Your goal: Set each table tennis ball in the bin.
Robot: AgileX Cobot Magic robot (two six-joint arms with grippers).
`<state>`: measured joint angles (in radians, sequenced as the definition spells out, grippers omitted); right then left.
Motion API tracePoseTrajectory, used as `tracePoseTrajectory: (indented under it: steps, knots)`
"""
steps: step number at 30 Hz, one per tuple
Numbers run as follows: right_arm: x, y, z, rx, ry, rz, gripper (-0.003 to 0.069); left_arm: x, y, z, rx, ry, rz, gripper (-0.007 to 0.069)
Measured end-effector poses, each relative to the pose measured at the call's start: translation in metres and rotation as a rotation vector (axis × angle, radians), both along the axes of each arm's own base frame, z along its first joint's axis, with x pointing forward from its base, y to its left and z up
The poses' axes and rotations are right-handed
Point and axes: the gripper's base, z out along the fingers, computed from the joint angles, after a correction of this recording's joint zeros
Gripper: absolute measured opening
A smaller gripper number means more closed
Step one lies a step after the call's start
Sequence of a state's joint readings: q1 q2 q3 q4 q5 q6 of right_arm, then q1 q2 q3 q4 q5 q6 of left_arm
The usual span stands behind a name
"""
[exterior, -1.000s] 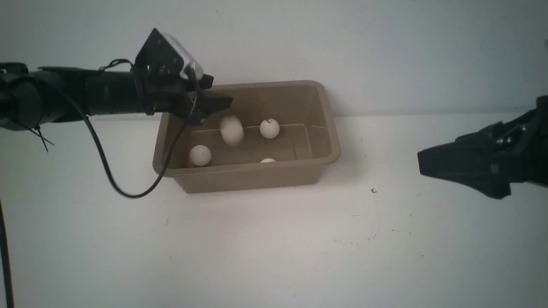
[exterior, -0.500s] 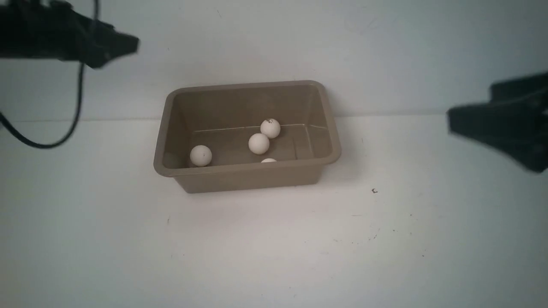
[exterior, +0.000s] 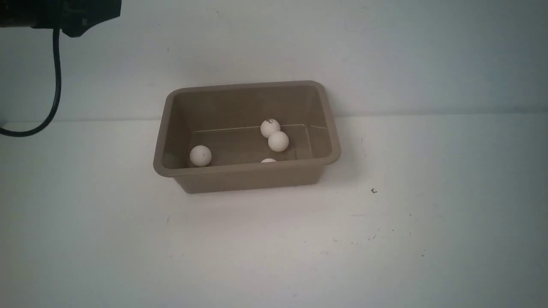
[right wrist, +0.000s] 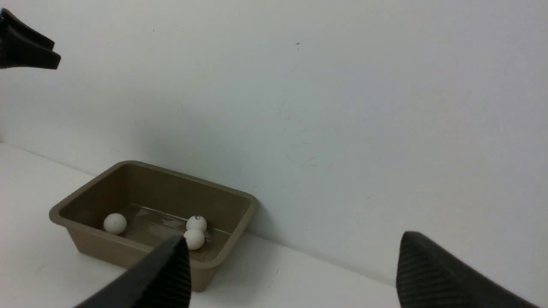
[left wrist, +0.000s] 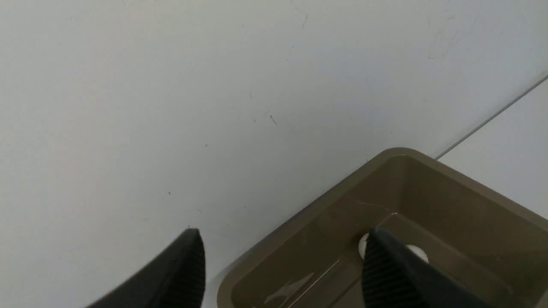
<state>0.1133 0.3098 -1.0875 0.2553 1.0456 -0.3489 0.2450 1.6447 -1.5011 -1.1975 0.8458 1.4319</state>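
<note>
White table (exterior: 274, 248), scuffed with small dark specks, meets a plain white wall (exterior: 385, 51) at its far edge. Bin (exterior: 246, 175) sits at that far edge against the wall. Four table tennis balls (exterior: 278, 141) lie inside: two touching, one apart, one mostly hidden behind the near rim. Left hand (left wrist: 282, 265) raised by the wall, fingers parted, holding nothing. Right hand (right wrist: 291, 273) wide open, empty, well apart from bin.

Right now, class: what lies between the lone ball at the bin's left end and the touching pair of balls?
Only bare bin floor separates the lone ball from the pair; the front view shows it.
</note>
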Motion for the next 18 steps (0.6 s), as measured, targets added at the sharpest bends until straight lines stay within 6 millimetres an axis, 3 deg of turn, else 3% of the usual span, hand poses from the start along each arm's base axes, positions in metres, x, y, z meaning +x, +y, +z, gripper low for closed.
tracePoseTrajectory:
  steps: [3,6,13,18]
  knots:
    - [-0.021,-0.002,-0.023,0.006,-0.003,0.005,0.0588,-0.001,-0.002,0.0,-0.016,0.011,-0.02,0.0447]
    - [-0.026,-0.002,-0.066,0.015,0.038,0.005,0.0588,-0.003,-0.005,0.002,-0.062,0.015,-0.049,0.0447]
    - [0.003,0.001,-0.133,0.016,0.203,0.011,0.0588,-0.006,-0.01,0.004,-0.107,0.026,-0.103,0.0447]
    - [0.017,0.002,-0.157,0.004,0.268,0.053,0.0588,-0.007,-0.011,0.005,-0.109,0.025,-0.108,0.0447]
